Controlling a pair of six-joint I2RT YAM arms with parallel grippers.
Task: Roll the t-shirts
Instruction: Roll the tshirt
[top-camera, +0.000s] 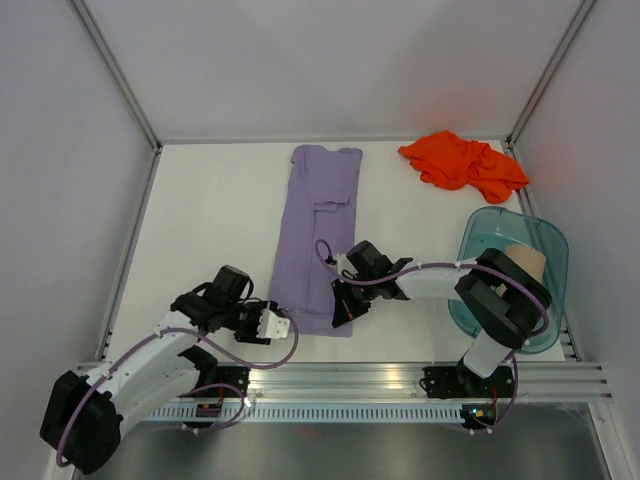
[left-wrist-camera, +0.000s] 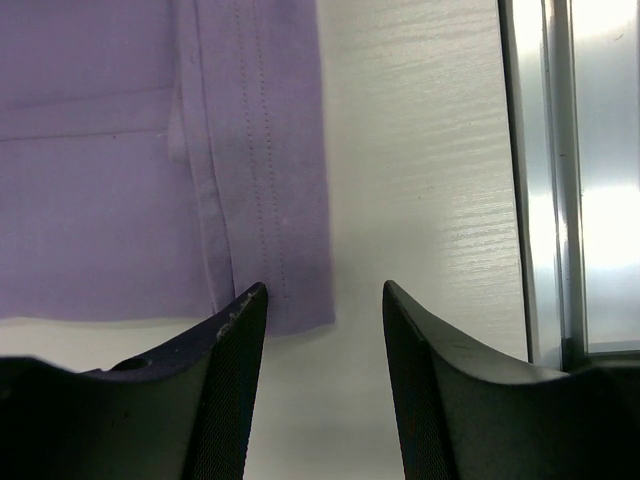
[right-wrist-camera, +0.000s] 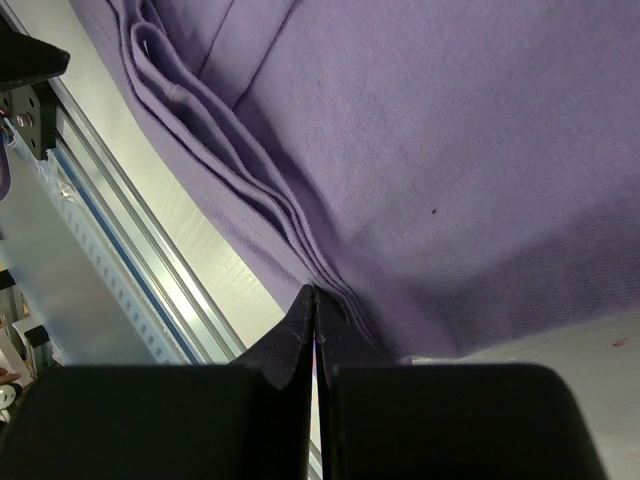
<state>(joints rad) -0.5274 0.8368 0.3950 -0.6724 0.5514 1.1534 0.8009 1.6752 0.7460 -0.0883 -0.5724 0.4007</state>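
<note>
Reaching low over the tabletop (top-camera: 210, 220), the left claw (left-wrist-camera: 325, 290) stands spread beside the purple t-shirt (top-camera: 315, 235); the right claw (right-wrist-camera: 315, 295) pinches its near hem. The shirt lies long, running away from the arms.

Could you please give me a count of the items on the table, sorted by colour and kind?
lavender t-shirt: 1
orange-red t-shirt: 1
tan t-shirt, in the tub and partly hidden by the right arm: 1
teal tub: 1
Total: 4
</note>
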